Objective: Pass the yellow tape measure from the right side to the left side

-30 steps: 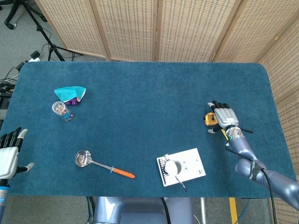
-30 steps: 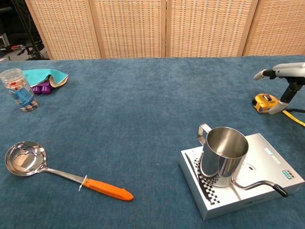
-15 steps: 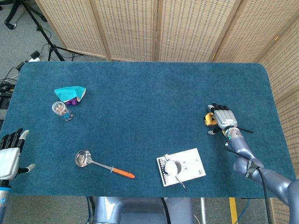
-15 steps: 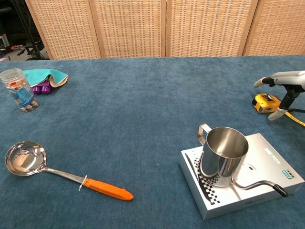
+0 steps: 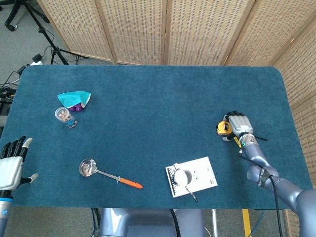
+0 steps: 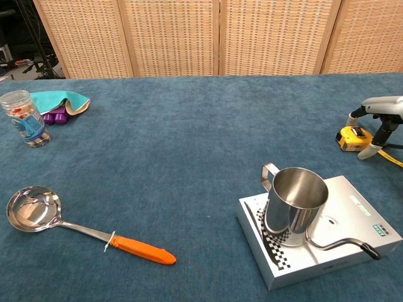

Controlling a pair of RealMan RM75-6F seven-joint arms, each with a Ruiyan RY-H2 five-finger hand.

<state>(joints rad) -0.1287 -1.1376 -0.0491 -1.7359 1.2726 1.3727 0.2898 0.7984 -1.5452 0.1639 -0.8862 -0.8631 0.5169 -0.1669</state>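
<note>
Blue cloth covers the tabletop (image 5: 158, 98). Near its right edge, the right hand (image 5: 238, 124) curls over the yellow tape measure (image 5: 223, 128), fingers bent around it; whether it grips is unclear. At the front left corner, the left hand (image 5: 11, 165) hangs spread, holding nothing.

Head view looks down, chest view low across, sharing the table (image 5: 148, 98)

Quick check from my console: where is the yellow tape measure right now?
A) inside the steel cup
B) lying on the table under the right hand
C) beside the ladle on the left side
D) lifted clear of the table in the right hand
B: the yellow tape measure lies on the blue table on the right side, with the right hand arched over it.
</note>
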